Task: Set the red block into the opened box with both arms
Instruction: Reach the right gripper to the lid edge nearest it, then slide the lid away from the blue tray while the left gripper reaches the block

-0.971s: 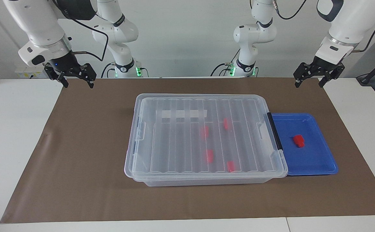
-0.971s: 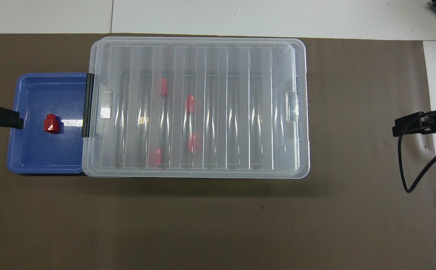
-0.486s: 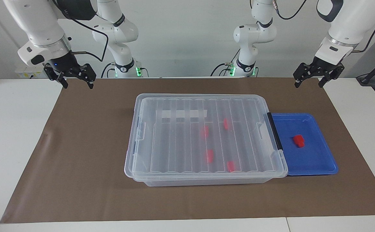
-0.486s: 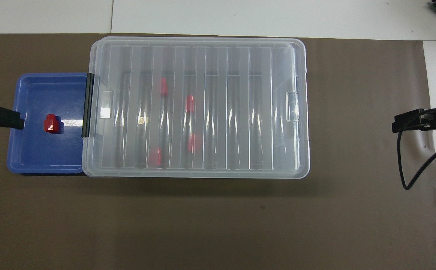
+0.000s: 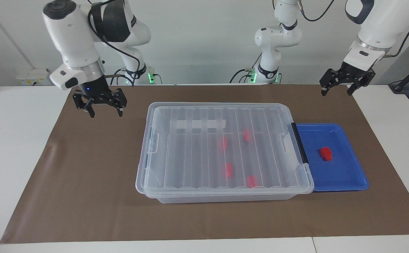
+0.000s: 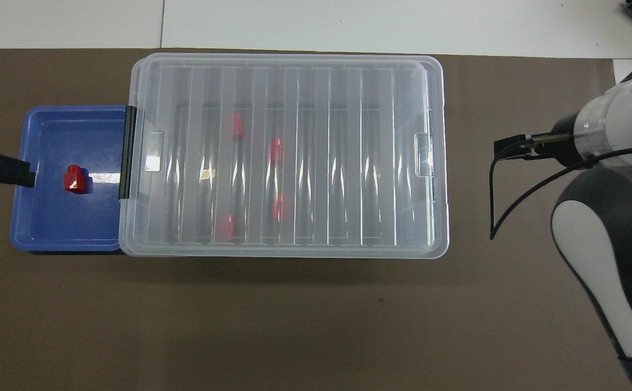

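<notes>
The red block [image 5: 325, 153] [image 6: 75, 180] lies in a blue tray [image 5: 345, 175] [image 6: 49, 228] at the left arm's end of the box. The box [image 5: 225, 197] [image 6: 440, 163] is clear plastic, and its ribbed lid lies shut on top. Several more red blocks [image 5: 228, 169] show through the lid. My right gripper [image 5: 106, 113] hangs open and empty over the brown mat, beside the box's other end. My left gripper [image 5: 336, 92] hangs open and empty above the mat's end, higher than the tray. In the overhead view one of its fingers [image 6: 1, 169] juts over the tray's edge.
A brown mat [image 5: 84, 193] covers the middle of the white table. A black handle [image 5: 299, 142] runs along the box end that touches the tray. The right arm [image 6: 614, 125] with its looping black cable reaches in at the mat's end.
The right arm has swung from the mat's corner toward the box, and its gripper now hangs lower over the mat. The left arm, box, tray and blocks have not moved.
</notes>
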Controlling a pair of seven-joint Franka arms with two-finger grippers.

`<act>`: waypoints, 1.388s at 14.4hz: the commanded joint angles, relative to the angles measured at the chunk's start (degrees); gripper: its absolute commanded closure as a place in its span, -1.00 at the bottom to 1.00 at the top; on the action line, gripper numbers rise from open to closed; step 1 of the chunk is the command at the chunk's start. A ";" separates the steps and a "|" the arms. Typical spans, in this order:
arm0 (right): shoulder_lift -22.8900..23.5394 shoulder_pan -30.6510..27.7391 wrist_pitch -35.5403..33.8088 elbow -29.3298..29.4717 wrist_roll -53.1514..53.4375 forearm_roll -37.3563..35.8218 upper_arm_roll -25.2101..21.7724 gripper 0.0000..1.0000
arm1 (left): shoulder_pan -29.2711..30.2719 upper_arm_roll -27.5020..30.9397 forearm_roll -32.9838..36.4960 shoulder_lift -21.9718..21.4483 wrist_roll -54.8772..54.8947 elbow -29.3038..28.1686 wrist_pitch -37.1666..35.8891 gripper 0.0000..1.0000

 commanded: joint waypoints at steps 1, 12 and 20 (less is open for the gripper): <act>4.62 2.24 5.28 0.21 2.90 2.77 -0.27 -1.00 | -1.12 0.58 0.65 -0.96 -1.09 -1.43 1.19 -1.00; 9.82 2.34 10.75 -1.81 3.87 0.59 -0.36 -1.00 | -1.12 0.58 0.65 -0.96 -1.09 -1.43 1.19 -1.00; 9.99 -1.78 10.22 -1.28 1.24 -2.84 -0.36 -1.00 | -1.12 0.49 0.65 -0.96 -1.09 -1.43 1.19 -1.00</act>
